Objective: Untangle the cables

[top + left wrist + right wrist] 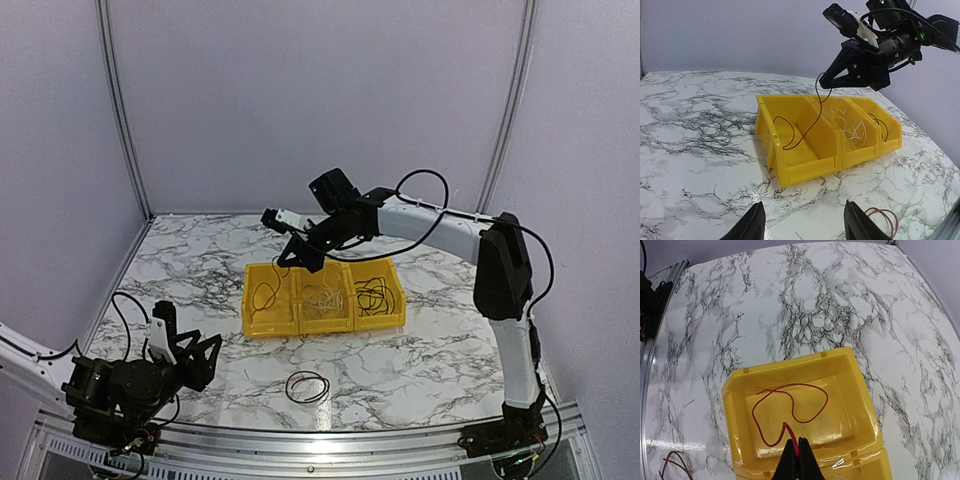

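A yellow bin (300,326) with three compartments sits mid-table. My right gripper (291,258) hovers over its left compartment, shut on a thin red wire (826,400). The wire hangs from the fingertips and loops on that compartment's floor, as the left wrist view (801,140) also shows. White wires (325,298) lie in the middle compartment and black wires (373,292) in the right one. A loose coil of dark red and black wire (307,386) lies on the table in front of the bin. My left gripper (208,360) is open and empty, low at the front left.
The marble table is bounded by pale walls at the back and sides. An aluminium rail (300,440) runs along the near edge. The bin (810,167) stands ahead of my left gripper (804,205), and the loose coil (882,217) lies to its right.
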Robot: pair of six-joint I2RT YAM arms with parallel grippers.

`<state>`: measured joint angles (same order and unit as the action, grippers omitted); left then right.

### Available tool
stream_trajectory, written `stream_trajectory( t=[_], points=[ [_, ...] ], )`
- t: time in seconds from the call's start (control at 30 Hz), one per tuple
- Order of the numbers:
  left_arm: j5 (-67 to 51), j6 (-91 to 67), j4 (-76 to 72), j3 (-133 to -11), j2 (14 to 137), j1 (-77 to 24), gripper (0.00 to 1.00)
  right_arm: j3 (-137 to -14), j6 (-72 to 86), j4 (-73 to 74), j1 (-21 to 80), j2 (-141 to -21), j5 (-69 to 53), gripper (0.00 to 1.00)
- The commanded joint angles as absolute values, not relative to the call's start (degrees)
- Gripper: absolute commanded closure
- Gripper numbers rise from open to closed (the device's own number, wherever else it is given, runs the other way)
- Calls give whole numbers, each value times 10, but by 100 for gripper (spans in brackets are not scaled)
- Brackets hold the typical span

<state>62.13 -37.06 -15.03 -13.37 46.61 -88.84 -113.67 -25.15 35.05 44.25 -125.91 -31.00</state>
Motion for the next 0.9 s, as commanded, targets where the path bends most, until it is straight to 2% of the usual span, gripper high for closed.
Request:
stream_trajectory(
  t=[0.0,0.4,0.67,0.77,0.87],
  points=[
    [640,-373,-138,-156,478,-888,44,-1120,-275,350,484,-1261,-220,100],
    [639,-376,-138,-165,501,-887,43,-1138,-304,343,528,-1328,-74,100],
    [633,-374,-137,-183,543,-887,42,-1157,-301,349,529,-1354,-57,100],
    [631,-375,-137,-189,559,-887,41,-1157,-299,352,532,-1342,-59,93],
    [629,-371,-136,-195,568,-887,41,-1157,-296,359,534,-1320,-58,79]
  ],
)
